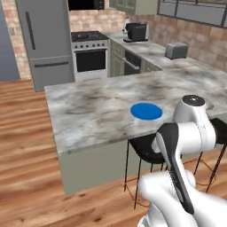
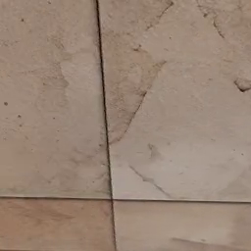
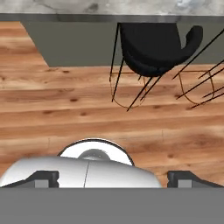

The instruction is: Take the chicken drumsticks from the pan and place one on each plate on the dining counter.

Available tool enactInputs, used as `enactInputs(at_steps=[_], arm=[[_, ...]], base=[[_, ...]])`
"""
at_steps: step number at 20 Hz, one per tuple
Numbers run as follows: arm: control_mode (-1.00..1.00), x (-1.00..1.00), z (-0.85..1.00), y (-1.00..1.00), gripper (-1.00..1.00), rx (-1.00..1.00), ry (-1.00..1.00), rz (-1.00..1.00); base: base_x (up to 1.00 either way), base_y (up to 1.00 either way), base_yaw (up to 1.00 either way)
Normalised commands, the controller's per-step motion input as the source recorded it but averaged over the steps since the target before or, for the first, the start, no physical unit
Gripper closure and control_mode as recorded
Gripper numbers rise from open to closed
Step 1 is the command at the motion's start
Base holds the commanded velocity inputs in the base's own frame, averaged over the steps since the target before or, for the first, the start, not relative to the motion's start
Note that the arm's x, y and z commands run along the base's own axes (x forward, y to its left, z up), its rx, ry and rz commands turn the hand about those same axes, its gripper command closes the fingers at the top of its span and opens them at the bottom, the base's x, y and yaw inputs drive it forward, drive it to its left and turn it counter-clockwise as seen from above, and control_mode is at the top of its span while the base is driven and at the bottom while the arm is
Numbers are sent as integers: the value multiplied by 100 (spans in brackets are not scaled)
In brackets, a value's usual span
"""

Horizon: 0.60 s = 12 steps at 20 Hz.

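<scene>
Facing the dining counter (image 1: pixel 97 111) and its blue plate (image 1: pixel 146 111), the pincer (image 3: pixel 113 179) hangs spread wide, empty, over wooden floor (image 3: pixel 65 113).

Veined marble dining counter (image 1: pixel 97 111); glossy blue plate (image 1: pixel 146 111).

Wood plank floor (image 1: pixel 26 146), warm brown. Red brick wall (image 1: pixel 95 20) at back. Grey fridge (image 1: pixel 44 40) left, steel oven range (image 1: pixel 90 55) beside it. Black coffee machine (image 1: pixel 136 32) and toaster (image 1: pixel 176 50) on wall-side marble worktop (image 1: pixel 150 51). Black wire-legged stools (image 3: pixel 153 48) on the floor. Window (image 1: pixel 195 11) top right. Right base view: tan stone tiles (image 2: pixel 171 98), dark seams.
</scene>
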Motion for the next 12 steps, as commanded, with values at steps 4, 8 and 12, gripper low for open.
enactInputs(at_steps=[4, 8, 12], arm=[[100, 0, 0, 0, -100, 0, 0, 0], [100, 0, 0, 0, -100, 0, 0, 0], [100, 0, 0, 0, -100, 0, 0, 0]], base=[[13, 100, -5], [25, 100, -13], [22, 100, -30]])
